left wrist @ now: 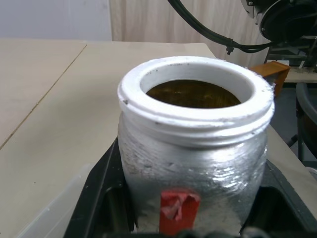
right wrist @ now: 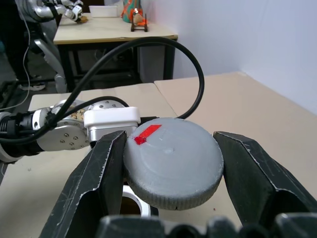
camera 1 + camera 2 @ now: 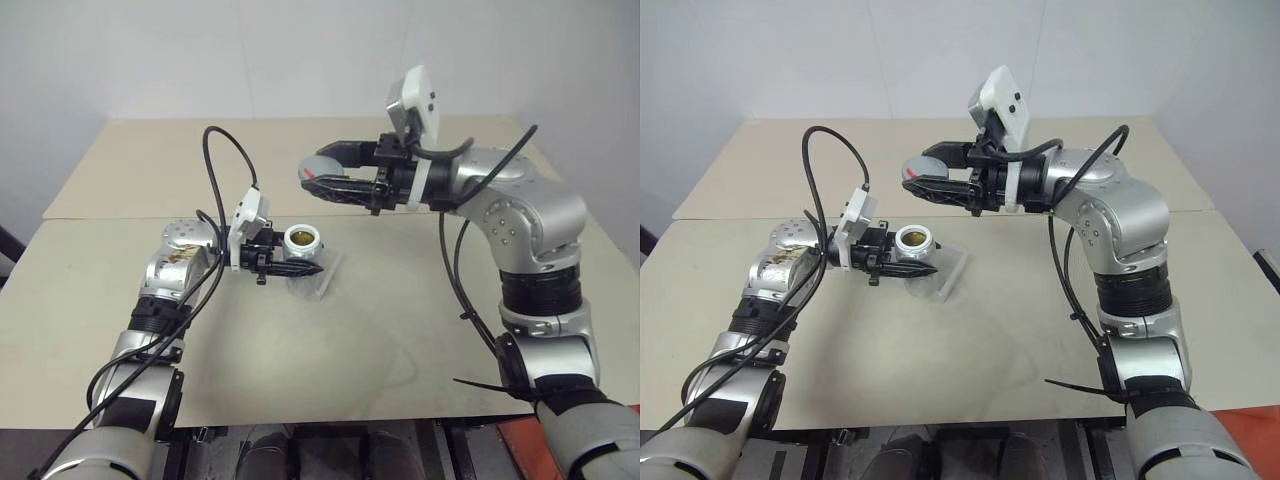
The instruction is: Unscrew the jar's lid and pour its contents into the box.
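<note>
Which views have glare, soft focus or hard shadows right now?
Left wrist view: bright sheen on the jar wall, and the table edge behind it looks soft. Right wrist view: the lid is evenly lit, its red mark clear; the far shelf is soft. Head views: diffuse light, only faint shadows on the table, and the box barely stands out.

Even, soft indoor light falls from above, leaving faint shadows on the table (image 3: 300,360). Head views are sharp. Wrist views blur slightly at their lower edges.
</note>
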Tool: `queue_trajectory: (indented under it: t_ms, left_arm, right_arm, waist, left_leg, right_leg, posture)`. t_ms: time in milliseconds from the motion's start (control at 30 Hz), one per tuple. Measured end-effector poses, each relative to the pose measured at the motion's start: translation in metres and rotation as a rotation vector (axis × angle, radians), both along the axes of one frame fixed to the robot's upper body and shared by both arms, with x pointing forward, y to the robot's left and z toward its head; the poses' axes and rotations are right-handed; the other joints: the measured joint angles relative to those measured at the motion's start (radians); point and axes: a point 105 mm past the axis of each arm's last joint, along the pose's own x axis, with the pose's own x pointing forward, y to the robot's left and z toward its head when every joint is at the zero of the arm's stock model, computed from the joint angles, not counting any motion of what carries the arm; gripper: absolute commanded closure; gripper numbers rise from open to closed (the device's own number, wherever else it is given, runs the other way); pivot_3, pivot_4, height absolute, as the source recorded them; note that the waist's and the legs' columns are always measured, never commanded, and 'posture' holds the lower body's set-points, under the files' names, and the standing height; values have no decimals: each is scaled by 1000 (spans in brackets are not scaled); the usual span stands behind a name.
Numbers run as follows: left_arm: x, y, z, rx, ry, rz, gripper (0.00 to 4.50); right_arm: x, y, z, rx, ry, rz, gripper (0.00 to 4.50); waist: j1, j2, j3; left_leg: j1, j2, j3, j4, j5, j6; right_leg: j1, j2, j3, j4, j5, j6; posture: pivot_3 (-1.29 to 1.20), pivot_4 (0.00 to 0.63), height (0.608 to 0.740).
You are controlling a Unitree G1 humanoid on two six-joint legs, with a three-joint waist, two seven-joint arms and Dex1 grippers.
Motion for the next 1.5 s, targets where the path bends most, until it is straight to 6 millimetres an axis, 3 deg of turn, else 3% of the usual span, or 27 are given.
queue_trajectory:
  t_ms: [100, 267, 400, 533, 700, 833, 867, 1067, 1233, 1333, 1500]
  left_arm:
    - [5, 4, 5, -5, -13, 26, 2496]
    - [14, 17, 22, -26, -64, 100, 2496]
    - [16, 22, 24, -29, -74, 129, 2496]
    - [19, 30, 28, -35, -85, 168, 2496]
    - [18, 32, 24, -38, -77, 181, 2496]
    - [17, 33, 23, -36, -75, 184, 2496]
    - [17, 33, 24, -34, -78, 185, 2496]
    - [17, 36, 25, -26, -86, 195, 2496]
    - [21, 37, 29, -34, -113, 237, 2496]
    - [25, 37, 32, -40, -162, 279, 2496]
    - [46, 35, 32, 90, -426, 435, 2496]
  right_arm:
    - [8, -17, -18, -16, 12, -76, 1743]
    - [20, -58, -75, -64, 94, -253, 1743]
    - [25, -85, -104, -98, 114, -396, 1743]
    - [24, -104, -144, -142, 192, -527, 1743]
    - [27, -120, -173, -186, 229, -656, 1743]
    - [25, -129, -196, -208, 274, -699, 483]
    - [23, -129, -197, -211, 276, -690, 107]
    - [8, -135, -186, -259, 239, -571, 48]
    - [-14, -128, -143, -216, 176, -374, 48]
    - [-20, -114, -124, -171, 217, -284, 48]
    - [-17, -96, -98, -184, 260, -215, 48]
  waist:
    - [5, 0, 0]
    - [3, 0, 0]
    - [0, 0, 0]
    - [0, 0, 0]
    - [1, 0, 0]
    - [2, 0, 0]
    - [2, 0, 0]
    - [3, 0, 0]
    - [3, 0, 0]
    - [1, 0, 0]
    - [9, 0, 0]
  left_leg:
    - [-1, 0, -1, 0, 0, 0]
    - [-1, 0, 0, 0, 0, 0]
    - [0, 0, 0, 0, 0, 0]
    - [0, 0, 1, 0, 0, 0]
    - [1, 0, 1, 0, 0, 0]
    - [0, 0, 0, 0, 0, 0]
    - [0, 0, 0, 0, 0, 0]
    - [1, 0, 0, 0, 0, 0]
    - [1, 1, 0, 0, 0, 0]
    - [2, 1, 0, 0, 0, 0]
    - [2, 0, -1, 0, 0, 1]
  right_leg:
    - [0, 0, 0, 0, 0, 0]
    - [0, 0, 0, -1, 0, 0]
    - [0, 0, 0, -1, 0, 0]
    - [0, 0, 0, -1, 0, 0]
    - [1, 0, 1, -1, 0, 0]
    - [1, 0, 1, -1, 0, 0]
    - [1, 0, 1, -1, 0, 0]
    - [1, 0, 1, -1, 0, 0]
    - [2, 0, 1, -1, 0, 0]
    - [2, 0, 1, -1, 0, 0]
    - [2, 0, 1, -1, 0, 0]
  posture:
    - [0, 150, 740]
    - [0, 150, 740]
    - [0, 150, 740]
    - [0, 150, 740]
    - [0, 150, 740]
    - [0, 150, 740]
    - [0, 150, 740]
    - [0, 150, 740]
    - [0, 150, 740]
    - [0, 150, 740]
    - [0, 150, 740]
